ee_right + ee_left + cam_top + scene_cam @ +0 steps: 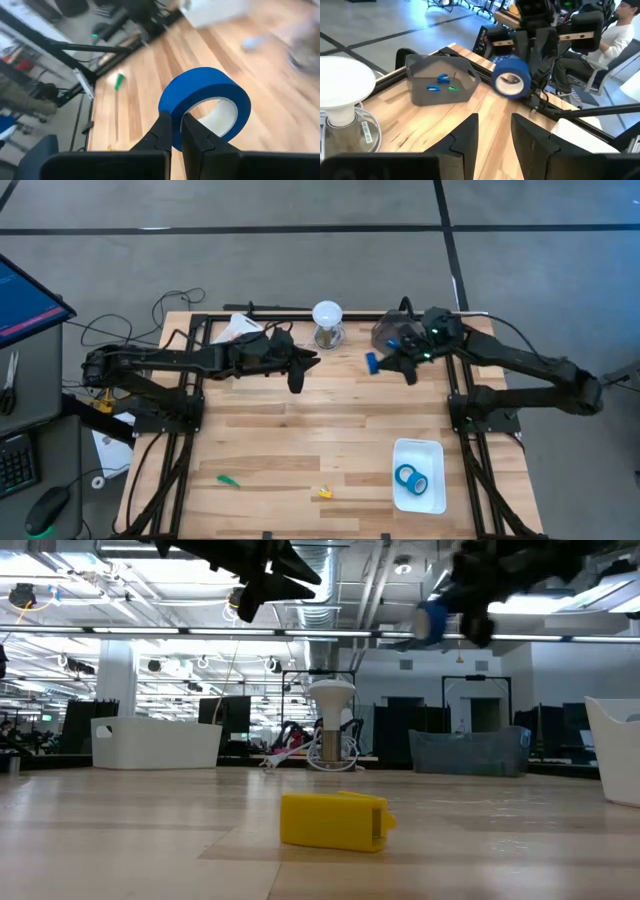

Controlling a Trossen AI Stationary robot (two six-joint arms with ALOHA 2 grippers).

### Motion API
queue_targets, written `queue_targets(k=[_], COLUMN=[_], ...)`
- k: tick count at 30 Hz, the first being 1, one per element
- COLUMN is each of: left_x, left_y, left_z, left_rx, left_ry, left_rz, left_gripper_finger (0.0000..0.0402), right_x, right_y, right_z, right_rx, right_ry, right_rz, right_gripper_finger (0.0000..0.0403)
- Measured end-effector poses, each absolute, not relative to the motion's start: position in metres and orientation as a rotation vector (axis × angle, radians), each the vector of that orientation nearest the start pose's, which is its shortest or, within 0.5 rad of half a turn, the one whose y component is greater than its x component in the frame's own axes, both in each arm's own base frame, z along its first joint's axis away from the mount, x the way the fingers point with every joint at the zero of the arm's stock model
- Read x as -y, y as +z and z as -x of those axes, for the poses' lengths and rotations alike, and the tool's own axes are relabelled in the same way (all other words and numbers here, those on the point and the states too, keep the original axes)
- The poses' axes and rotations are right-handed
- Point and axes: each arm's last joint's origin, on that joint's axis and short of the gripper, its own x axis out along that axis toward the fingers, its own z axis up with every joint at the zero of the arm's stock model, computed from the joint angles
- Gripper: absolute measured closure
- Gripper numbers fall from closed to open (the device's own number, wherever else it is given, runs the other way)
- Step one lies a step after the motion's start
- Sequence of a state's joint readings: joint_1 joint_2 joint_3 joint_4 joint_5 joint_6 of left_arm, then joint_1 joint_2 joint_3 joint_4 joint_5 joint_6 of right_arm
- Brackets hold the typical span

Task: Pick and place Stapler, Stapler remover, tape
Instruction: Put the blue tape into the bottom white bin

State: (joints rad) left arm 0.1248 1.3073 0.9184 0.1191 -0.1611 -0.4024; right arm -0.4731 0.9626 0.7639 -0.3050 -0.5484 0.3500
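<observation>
My right gripper is over the far middle of the table, shut on a blue tape roll with a pale core, which also shows in the left wrist view and high up in the low view. Another blue tape roll lies flat in the white tray near the near right corner. My left gripper is open and hangs in the air left of the held roll, its fingers pointing toward it. My right gripper pinches the held tape roll by its wall, one finger outside the ring and the other inside its pale core. The roll sticks out past the fingertips toward the table's left. It is lifted well clear of the table.
A grey bin with small blue and green items stands at the far edge by the right arm. A white lamp-like stand sits at the far middle and a white tray at far left. Green and yellow pieces lie near the front.
</observation>
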Motion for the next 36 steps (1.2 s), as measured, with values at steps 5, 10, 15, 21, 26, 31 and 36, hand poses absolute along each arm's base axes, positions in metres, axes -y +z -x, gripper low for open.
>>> queue_targets(k=[5,10,15,21,26,31,36], left_x=[-0.041,-0.042,-0.047,-0.055,-0.063,-0.069,-0.072], left_y=[0.298,0.297,0.297,0.297,0.297,0.297,0.297], left_z=[-0.288,-0.287,-0.286,-0.285,-0.283,-0.282,-0.281], left_rx=[-0.215,-0.229,-0.226,-0.22,-0.218,-0.214,-0.212], left_ry=[0.337,0.339,0.356,0.386,0.402,0.42,0.432], left_rz=[0.386,0.361,0.363,0.367,0.372,0.375,0.376], left_gripper_finger=[0.0294,0.0294,0.0294,0.0294,0.0294,0.0294,0.0294], right_x=[0.049,0.023,0.007,-0.005,-0.016,-0.028,-0.044], right_y=[0.294,0.299,0.301,0.296,0.288,0.284,0.28], right_z=[-0.143,-0.105,-0.085,-0.086,-0.089,-0.096,-0.105], right_rx=[-0.54,-0.537,-0.517,-0.574,-0.669,-0.694,-0.731], right_ry=[-0.106,-0.214,-0.251,-0.302,-0.372,-0.401,-0.421], right_rz=[-0.689,-0.826,-0.957,-1.031,-1.076,-1.104,-1.137], right_gripper_finger=[0.0398,0.0398,0.0398,0.0398,0.0398,0.0398,0.0398])
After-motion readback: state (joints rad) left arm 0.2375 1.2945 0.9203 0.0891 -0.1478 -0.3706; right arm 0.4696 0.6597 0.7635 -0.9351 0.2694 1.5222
